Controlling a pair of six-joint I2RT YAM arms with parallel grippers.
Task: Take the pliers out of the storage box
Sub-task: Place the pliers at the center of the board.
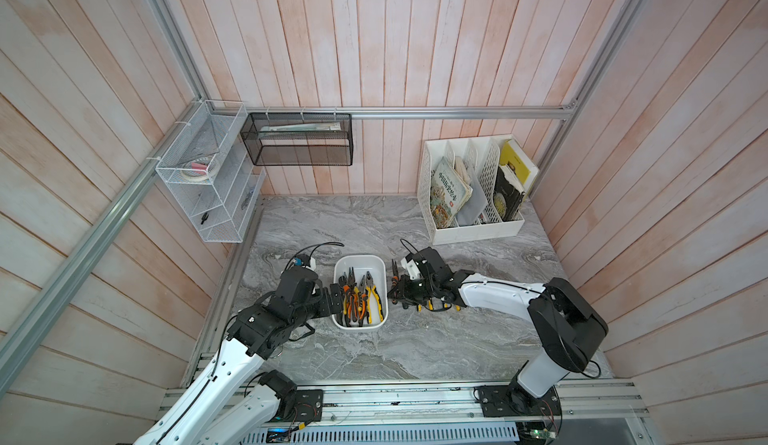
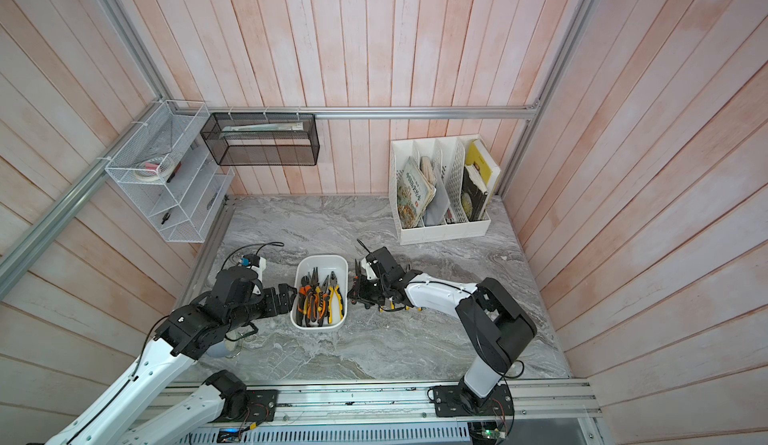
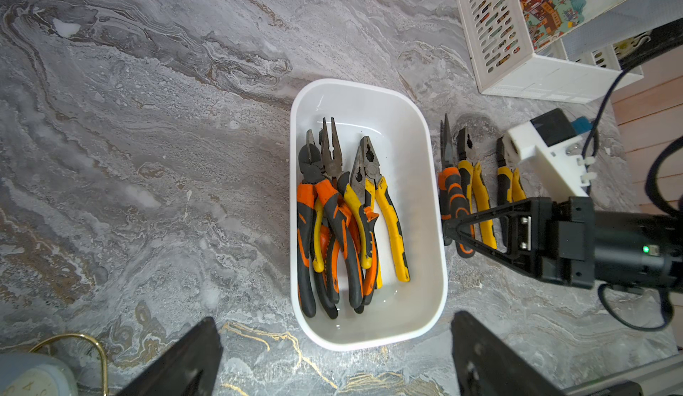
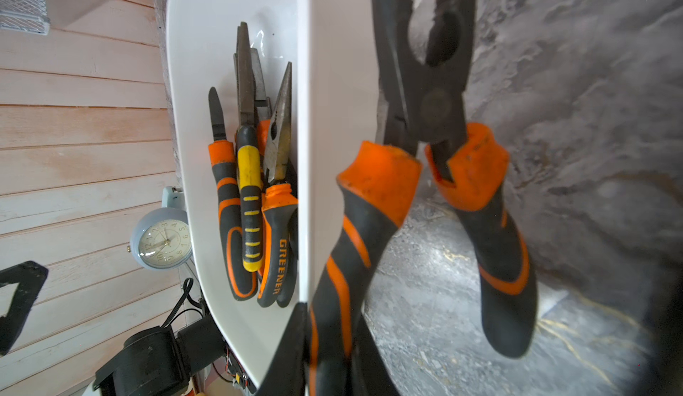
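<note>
The right gripper (image 3: pixel 449 229) is clamped on one handle of the orange pliers (image 3: pixel 454 194), just outside the box (image 3: pixel 369 93) in the middle of the counter (image 1: pixel 415 339). Gripped so lopsidedly, they could twist loose or clip the box wall. The left gripper (image 1: pixel 335 299) gapes wide at the opposite wall, with other pliers (image 3: pixel 343 220) heaped inside.

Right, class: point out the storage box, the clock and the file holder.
storage box (image 3: pixel 369 106), left wrist view, inner wall.
clock (image 4: pixel 165 243), right wrist view, dial.
file holder (image 1: pixel 478 232), in a top view, front wall.
</note>
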